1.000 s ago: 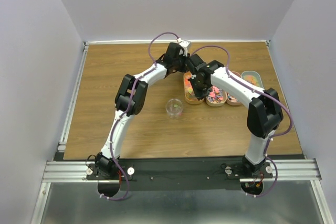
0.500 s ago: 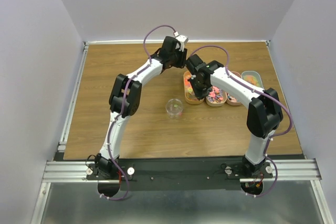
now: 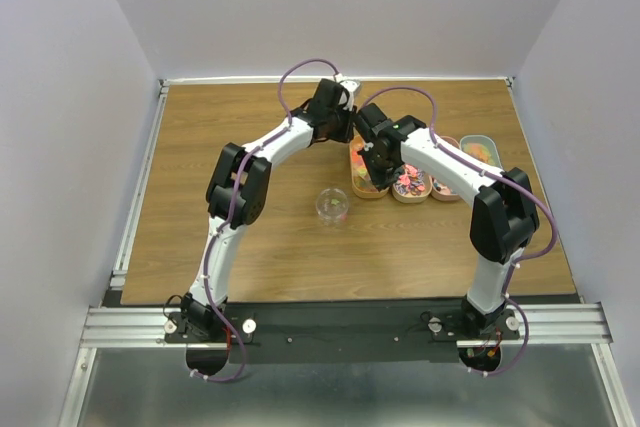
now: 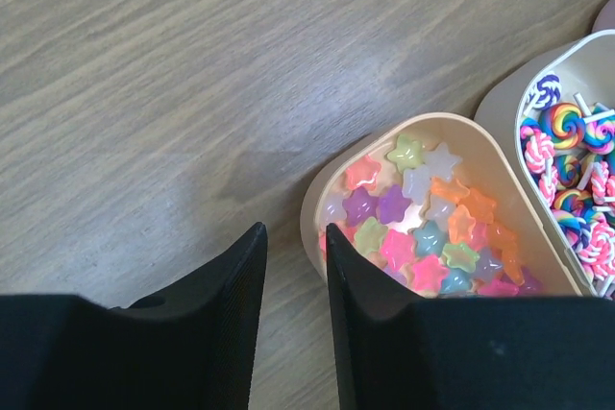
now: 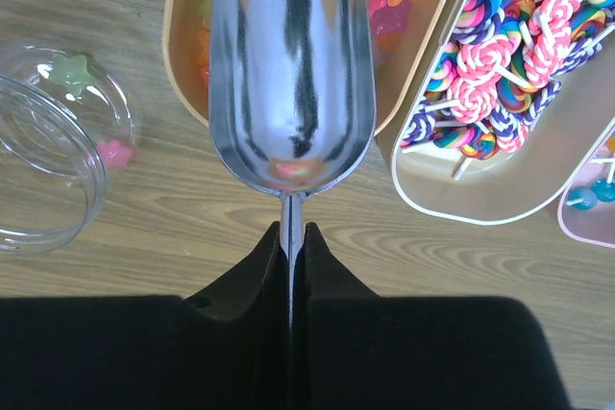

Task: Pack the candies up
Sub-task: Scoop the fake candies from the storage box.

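Candies (image 4: 423, 228): heaped in tray (image 4: 312, 208), a couple in jar (image 5: 48, 170). Small glossy stars, seemingly light, hard and slippery. Likely to skid and scatter, and too tiny to pinch one by one. Better lifted in bulk with scoop (image 5: 291, 74), kept level. Right gripper (image 5: 291, 237) pressed tight on scoop's thin handle, bowl over tray's edge. Left gripper (image 4: 293, 247) part spread, holding nothing, just beside tray's end.

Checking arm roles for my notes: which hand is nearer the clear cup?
Right. The right hand, gripping the scoop, is at the star tray's near end, close beside the cup. The left hand is at the tray's far end, farther from the cup.
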Controlling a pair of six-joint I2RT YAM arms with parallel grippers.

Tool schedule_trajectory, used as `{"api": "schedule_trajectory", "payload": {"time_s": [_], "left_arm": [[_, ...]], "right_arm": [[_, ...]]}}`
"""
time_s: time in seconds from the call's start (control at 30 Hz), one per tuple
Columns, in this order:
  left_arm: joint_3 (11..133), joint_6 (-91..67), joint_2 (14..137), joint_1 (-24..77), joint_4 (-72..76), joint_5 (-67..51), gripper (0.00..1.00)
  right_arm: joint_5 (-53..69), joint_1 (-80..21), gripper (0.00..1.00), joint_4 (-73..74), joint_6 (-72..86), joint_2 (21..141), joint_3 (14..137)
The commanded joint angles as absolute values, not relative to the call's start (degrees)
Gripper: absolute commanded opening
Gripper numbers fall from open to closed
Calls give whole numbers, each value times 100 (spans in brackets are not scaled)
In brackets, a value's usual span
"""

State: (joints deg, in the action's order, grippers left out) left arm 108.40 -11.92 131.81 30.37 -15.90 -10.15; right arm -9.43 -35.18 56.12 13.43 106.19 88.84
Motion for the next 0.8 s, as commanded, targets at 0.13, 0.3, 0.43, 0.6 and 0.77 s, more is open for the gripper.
{"api": "schedule_trajectory", "payload": {"time_s": [0.13, 0.3, 0.43, 0.6, 0.77], "left_arm": [[10881, -1353, 13078, 3129, -1863, -835, 36], [10854, -1450, 13043, 3243, -1837, -888, 36], [10890, -1555, 13148, 3278, -1819, -853, 36], [10960, -1661, 13245, 3296, -1898, -686, 31], [10951, -1845, 13280, 3322, -1934, -370, 31]], "right_arm": [[-1046, -3542, 1, 5511, 1318, 10626, 8728], [-1028, -3542, 1, 5467, 1345, 10600, 8675], [-1019, -3542, 1, 5441, 1353, 10591, 8640], [-1011, -3542, 1, 5397, 1371, 10565, 8587], [-1002, -3551, 1, 5353, 1397, 10547, 8543]]}}
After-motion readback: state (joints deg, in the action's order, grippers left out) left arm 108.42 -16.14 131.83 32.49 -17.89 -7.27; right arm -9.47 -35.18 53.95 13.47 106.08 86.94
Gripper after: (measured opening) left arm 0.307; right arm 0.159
